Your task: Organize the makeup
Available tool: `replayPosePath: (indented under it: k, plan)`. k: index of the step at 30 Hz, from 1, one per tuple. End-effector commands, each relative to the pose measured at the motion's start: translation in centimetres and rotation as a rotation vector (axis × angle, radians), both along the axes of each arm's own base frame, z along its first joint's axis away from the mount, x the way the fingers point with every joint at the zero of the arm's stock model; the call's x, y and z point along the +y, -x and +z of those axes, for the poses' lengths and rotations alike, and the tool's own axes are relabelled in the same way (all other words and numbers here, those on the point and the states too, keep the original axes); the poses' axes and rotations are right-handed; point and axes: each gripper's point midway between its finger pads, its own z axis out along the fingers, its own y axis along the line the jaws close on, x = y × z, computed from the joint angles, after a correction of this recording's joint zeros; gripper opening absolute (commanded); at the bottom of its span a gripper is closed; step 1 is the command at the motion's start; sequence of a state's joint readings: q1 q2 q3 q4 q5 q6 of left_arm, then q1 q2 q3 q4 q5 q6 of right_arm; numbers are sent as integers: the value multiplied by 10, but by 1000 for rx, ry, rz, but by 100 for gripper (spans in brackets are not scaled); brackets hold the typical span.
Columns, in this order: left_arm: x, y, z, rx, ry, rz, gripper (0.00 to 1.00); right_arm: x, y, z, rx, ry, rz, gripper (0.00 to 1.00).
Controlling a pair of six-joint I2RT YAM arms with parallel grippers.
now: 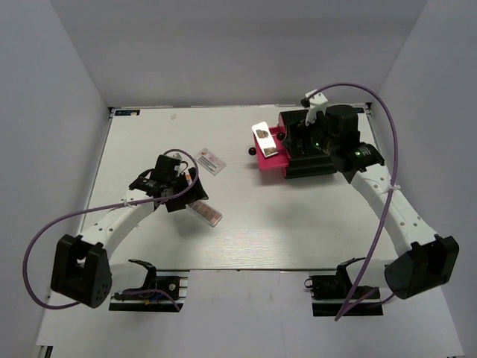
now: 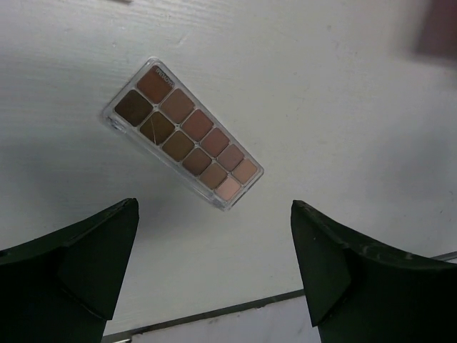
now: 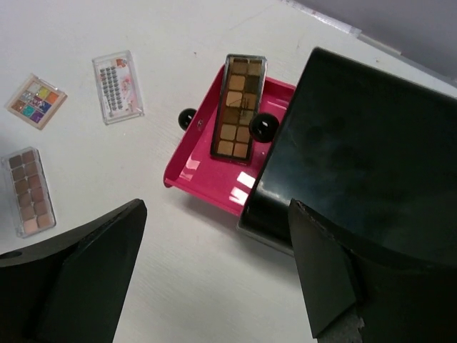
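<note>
top / left gripper (image 1: 188,191): over the table (image 1: 149,246), left of centre, just beside the brown palette (image 1: 208,214).
top / card (image 1: 212,161): flat on the table, just beyond the left gripper.
top / box (image 1: 320,160): far right, with its pink drawer (image 1: 270,160) open to the left.
top / drawer palette (image 1: 264,140): lies slanted in the drawer.
top / right gripper (image 1: 302,142): above the box; its jaws cannot be made out here.
left wrist / left gripper: jaws wide apart, holding nothing.
left wrist / brown palette: flat on the table, diagonal, ahead of both fingers and touching neither.
right wrist / right gripper: jaws spread and empty, above the drawer's near edge and the box.
right wrist / drawer palette: in the drawer, beside the box.
right wrist / bright palette (image 3: 36,100): on the table at far left, beside the card.
right wrist / brown palette: lower left, apart from those two.
</note>
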State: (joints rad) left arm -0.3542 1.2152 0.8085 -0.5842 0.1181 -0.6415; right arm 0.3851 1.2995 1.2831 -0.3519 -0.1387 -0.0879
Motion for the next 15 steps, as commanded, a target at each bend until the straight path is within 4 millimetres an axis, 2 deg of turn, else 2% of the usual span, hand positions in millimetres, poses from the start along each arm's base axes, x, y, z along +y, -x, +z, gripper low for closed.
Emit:
replayPosePath:
  k: [1,2,3,7,15]
  plan:
    - [-5,-6,0,65,16,113,97,-4,3,16,-45,-88,5,86]
    - [-7,-9,0,78,18,145,98,-5,7,22,-57,-101,11,86]
    - [-6,-11,-10,114,-4,160,98,-14,6,23,-60,-106,-8,86]
    - [-17,-14,-27,205,-30,214,98,-22,13,31,-75,-139,-11,86]
    - [-7,-17,-44,315,-205,369,98,-30,14,31,-77,-160,-16,86]
